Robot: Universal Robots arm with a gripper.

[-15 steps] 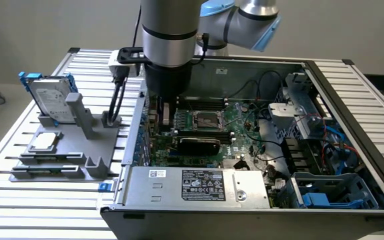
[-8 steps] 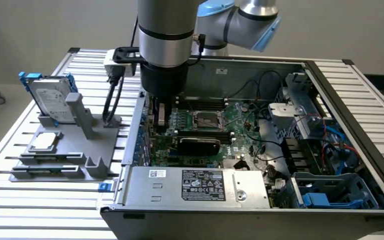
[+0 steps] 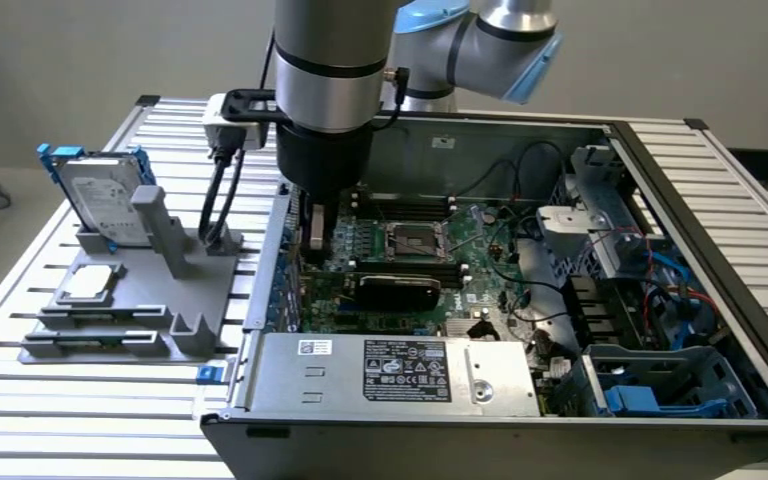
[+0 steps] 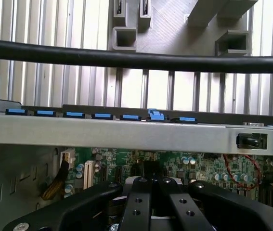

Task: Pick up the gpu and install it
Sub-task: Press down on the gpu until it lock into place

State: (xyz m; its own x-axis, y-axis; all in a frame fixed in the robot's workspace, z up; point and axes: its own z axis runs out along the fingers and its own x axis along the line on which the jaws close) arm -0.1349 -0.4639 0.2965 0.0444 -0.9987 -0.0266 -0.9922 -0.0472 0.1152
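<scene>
- The tool (image 3: 315, 232) hangs from the arm (image 3: 333, 70) and reaches down inside the open computer case (image 3: 704, 260), close to the case wall on the exterior view's left.
- Its jaws stand narrow, drawn fully together; in the wrist view the black fingers (image 4: 141, 202) meet over a dark part, but what they grip, if anything, I cannot tell.
- The gpu (image 3: 398, 290), with its glossy black rounded cover, lies on the green motherboard (image 3: 491, 250), on the near side of the processor socket (image 3: 411, 238) and just to the exterior view's right of the tool.
- The tool does not touch the gpu, as the exterior view shows a gap between them.
- A silver power supply (image 3: 404, 372) with a printed label sits at the near edge of the case.
- To the exterior view's left of the case, a grey fixture (image 3: 157, 290) stands on the slatted desk (image 3: 91, 400).
- The fixture holds a silver hard drive (image 3: 97, 195) with blue rails, propped upright at its far end, and a small square silver processor chip (image 3: 91, 283) lying flat nearer the camera.
- A black cable (image 4: 136, 60) crosses the wrist view above the case's metal rim (image 4: 126, 132), with a row of blue clips (image 4: 73, 114) along it.
</scene>
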